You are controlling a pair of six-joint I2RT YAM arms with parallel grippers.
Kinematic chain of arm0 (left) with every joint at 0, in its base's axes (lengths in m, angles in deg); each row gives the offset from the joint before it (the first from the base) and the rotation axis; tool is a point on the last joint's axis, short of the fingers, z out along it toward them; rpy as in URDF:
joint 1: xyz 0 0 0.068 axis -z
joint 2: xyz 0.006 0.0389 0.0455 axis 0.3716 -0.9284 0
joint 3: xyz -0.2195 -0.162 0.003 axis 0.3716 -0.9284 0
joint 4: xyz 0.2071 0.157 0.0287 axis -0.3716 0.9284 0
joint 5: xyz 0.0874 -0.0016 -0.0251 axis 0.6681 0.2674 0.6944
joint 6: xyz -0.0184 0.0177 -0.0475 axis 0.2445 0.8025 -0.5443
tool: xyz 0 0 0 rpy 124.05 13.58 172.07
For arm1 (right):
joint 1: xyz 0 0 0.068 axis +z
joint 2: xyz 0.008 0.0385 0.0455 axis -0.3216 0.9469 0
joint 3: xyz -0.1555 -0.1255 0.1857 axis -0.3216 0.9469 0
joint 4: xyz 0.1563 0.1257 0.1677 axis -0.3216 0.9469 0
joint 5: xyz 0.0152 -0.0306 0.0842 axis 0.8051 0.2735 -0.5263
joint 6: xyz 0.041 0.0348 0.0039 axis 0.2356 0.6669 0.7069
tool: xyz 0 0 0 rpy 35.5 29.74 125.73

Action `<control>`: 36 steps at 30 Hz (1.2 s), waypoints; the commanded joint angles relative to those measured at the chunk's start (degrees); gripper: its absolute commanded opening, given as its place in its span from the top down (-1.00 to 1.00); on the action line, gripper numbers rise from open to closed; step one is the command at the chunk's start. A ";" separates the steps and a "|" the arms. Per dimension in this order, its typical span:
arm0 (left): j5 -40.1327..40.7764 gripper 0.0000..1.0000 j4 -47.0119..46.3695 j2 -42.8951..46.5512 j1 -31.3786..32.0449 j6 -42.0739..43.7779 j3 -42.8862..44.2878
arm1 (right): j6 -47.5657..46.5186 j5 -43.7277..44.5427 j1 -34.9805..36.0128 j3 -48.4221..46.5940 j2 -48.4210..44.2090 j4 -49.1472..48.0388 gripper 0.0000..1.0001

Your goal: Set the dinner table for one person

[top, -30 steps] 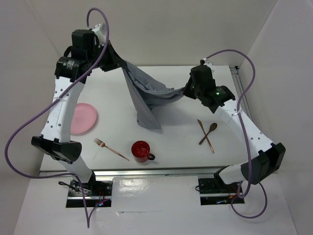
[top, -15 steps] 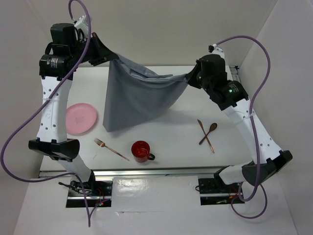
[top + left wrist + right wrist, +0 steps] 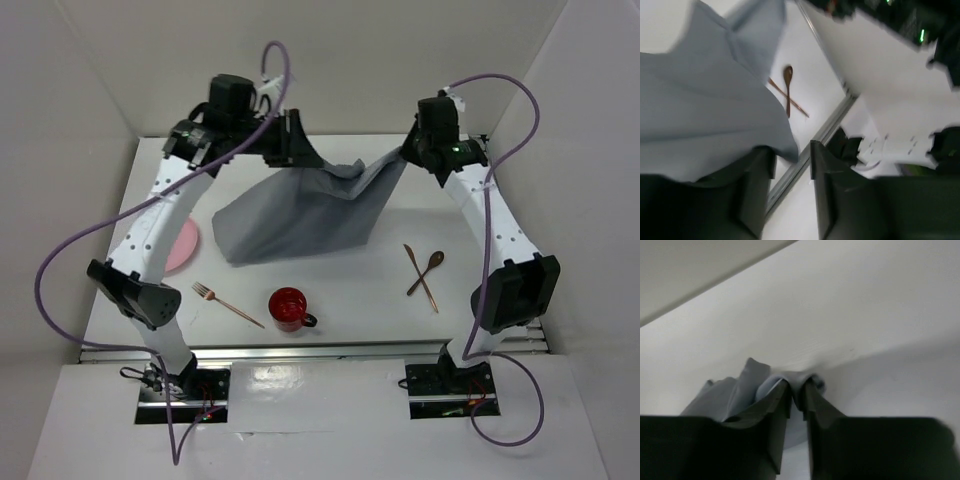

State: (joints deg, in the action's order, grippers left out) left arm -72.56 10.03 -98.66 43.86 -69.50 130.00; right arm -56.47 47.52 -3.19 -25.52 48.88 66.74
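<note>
A grey cloth (image 3: 300, 215) hangs between my two grippers over the back of the white dinner table (image 3: 360, 295), its lower part lying on the tabletop. My right gripper (image 3: 405, 158) is starting to open at one upper corner; in the right wrist view the fold lies between the parted jaws (image 3: 797, 390). My left gripper (image 3: 292, 152) is at the other upper corner. In the left wrist view its jaws (image 3: 791, 159) stand apart with the table's rail showing through the gap, and the cloth (image 3: 705, 110) drapes over the left finger.
A pink plate (image 3: 186, 246) lies at the left, partly behind my left arm. A copper fork (image 3: 228, 303) and a red mug (image 3: 288, 308) are near the front edge. A wooden spoon (image 3: 428, 270) crosses a copper knife (image 3: 421, 280) at the right.
My left arm has swung right towards the table's middle and its jaws have parted. The cloth has sagged, its lower part now on the table. The right gripper has moved back slightly, now starting to open.
</note>
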 commanded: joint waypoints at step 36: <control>12.53 -0.74 -16.39 7.56 -19.41 -1.49 -67.16 | -2.88 -10.50 2.27 36.69 -1.12 -2.47 -0.85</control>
State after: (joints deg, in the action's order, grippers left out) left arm -61.17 -3.45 -89.96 23.51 -70.09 63.58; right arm -60.21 35.85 -0.76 10.76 47.89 65.58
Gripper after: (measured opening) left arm 0.870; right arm 0.919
